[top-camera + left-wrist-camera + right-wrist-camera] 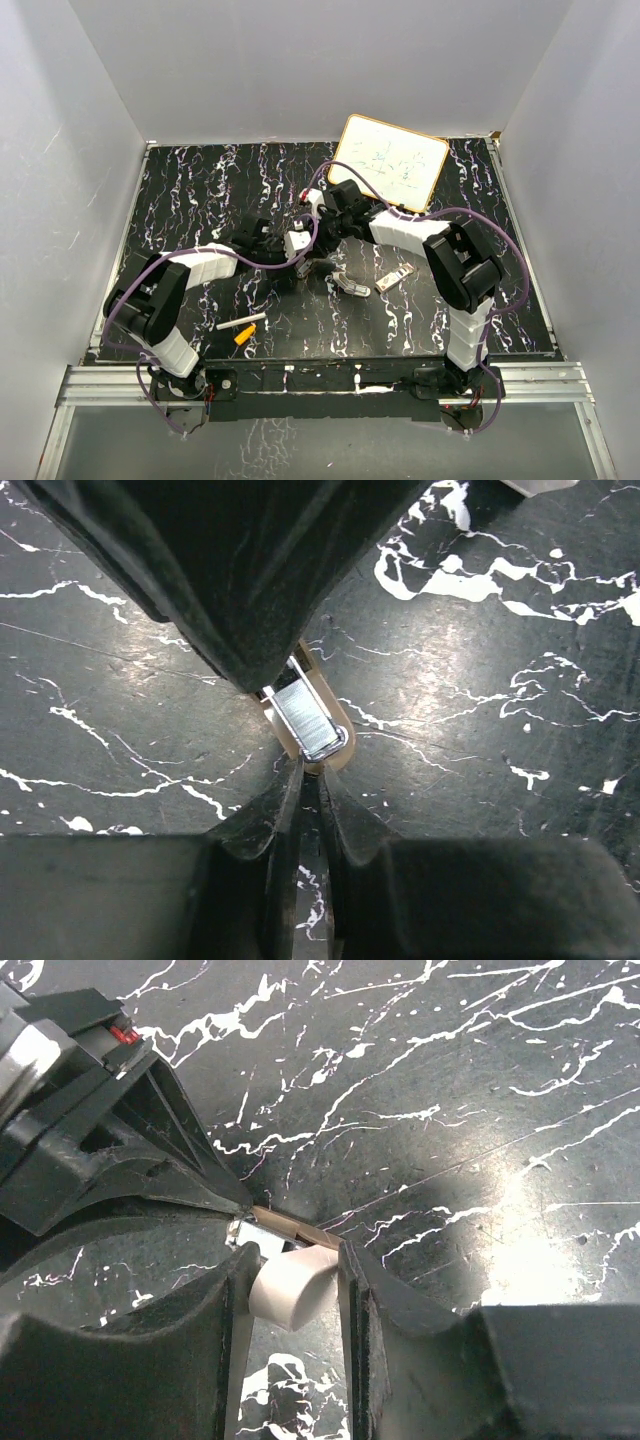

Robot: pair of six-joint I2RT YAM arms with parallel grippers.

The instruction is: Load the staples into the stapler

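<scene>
Presently | stapler [288, 1290] at table [450, 1110] centre, right gripper [295, 1260] opening around its pale rounded end | left gripper [310, 780] closed, tips beside staples [305, 720] | judged light, stiff, slick, hinge loose; hold broad sides

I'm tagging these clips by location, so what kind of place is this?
Probably a robotics lab test cell: a black marbled tabletop boxed in by plain white walls, robot arms mounted along an aluminium rail, a small whiteboard leaning at the back.
</scene>
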